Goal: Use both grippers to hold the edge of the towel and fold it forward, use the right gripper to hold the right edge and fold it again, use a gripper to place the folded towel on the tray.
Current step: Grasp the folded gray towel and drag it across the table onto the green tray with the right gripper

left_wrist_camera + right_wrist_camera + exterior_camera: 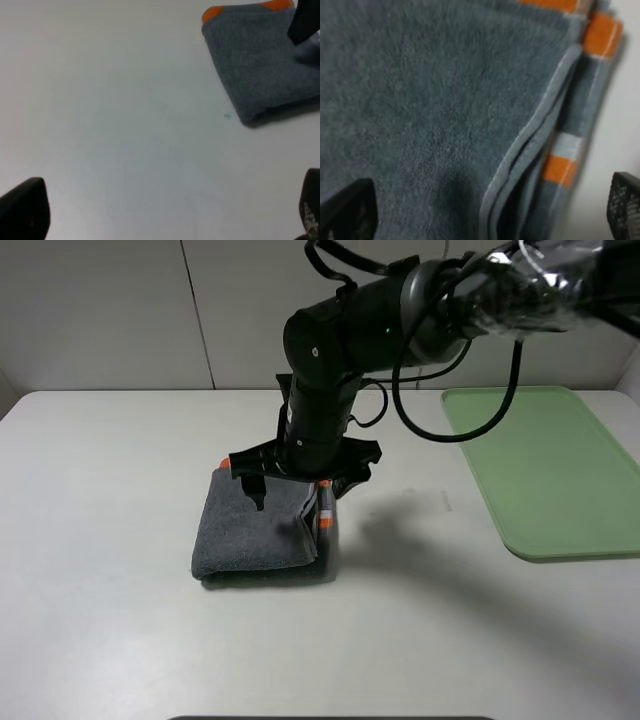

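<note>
- The folded dark grey terry towel (262, 535) with orange patches lies mid-counter (110, 500), left of the pale green plastic tray (545, 475).
- The right black claw (300, 475) hangs spread over the towel's far right part.
- The left claw (165, 210), spread, is over bare counter.

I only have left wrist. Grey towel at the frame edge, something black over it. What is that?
Observer: The right gripper, jaws open, poised over the folded towel; nothing held.
Operator: Folds done?
Observer: Looks so. Right wrist shows stacked hems with orange patches along the towel's right side.
Operator: Where's the tray?
Observer: The pale green tray lies right of the towel, apart from it, with nothing on it.
Operator: My own gripper?
Observer: The left gripper is open over bare table; the overhead view does not show it.
</note>
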Available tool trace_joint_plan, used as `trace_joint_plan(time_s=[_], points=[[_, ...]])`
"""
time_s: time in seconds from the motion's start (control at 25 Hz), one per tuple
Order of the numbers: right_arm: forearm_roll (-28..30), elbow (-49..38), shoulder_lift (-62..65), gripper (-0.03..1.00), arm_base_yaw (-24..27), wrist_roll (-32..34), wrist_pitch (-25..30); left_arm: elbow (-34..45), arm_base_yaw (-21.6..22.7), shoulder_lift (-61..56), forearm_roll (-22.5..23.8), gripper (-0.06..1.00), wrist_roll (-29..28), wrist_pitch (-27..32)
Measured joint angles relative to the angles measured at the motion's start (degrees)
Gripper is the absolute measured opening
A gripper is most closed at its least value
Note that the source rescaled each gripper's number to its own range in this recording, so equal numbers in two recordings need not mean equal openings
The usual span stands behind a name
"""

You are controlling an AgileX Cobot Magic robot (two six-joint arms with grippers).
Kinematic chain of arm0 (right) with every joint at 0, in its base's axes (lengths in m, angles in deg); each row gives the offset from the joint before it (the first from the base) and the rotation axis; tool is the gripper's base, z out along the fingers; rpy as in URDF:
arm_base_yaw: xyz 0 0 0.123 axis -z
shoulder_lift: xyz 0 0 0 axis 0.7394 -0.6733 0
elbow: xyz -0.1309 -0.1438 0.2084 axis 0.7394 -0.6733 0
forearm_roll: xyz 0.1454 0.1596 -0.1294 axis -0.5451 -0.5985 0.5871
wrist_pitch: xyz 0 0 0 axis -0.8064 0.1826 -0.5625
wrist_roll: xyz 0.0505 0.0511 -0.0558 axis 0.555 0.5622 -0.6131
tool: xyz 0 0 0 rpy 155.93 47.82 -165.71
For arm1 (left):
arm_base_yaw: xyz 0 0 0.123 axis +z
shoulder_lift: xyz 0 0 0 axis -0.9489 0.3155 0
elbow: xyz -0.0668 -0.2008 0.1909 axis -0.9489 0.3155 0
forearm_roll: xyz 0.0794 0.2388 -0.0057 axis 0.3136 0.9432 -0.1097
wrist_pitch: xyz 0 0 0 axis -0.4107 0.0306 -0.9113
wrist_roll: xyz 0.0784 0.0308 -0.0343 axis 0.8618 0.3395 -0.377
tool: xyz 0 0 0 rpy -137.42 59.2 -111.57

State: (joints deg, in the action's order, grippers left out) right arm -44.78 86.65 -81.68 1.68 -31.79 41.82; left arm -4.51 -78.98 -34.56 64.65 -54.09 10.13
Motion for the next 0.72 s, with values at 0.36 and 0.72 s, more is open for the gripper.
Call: trace_joint_plan(time_s=[0.36,0.72], points=[[-1.09,0.10,-4.60,1.00,0.00,0.58,-0.89,0.00,0.00,0.00,0.00,1.00,0.13,0.00],[-0.25,0.39,-6.80,1.00,0.00,0.86,-1.63,0.00,0.00,0.00,0.00,1.00,0.13,0.00]])
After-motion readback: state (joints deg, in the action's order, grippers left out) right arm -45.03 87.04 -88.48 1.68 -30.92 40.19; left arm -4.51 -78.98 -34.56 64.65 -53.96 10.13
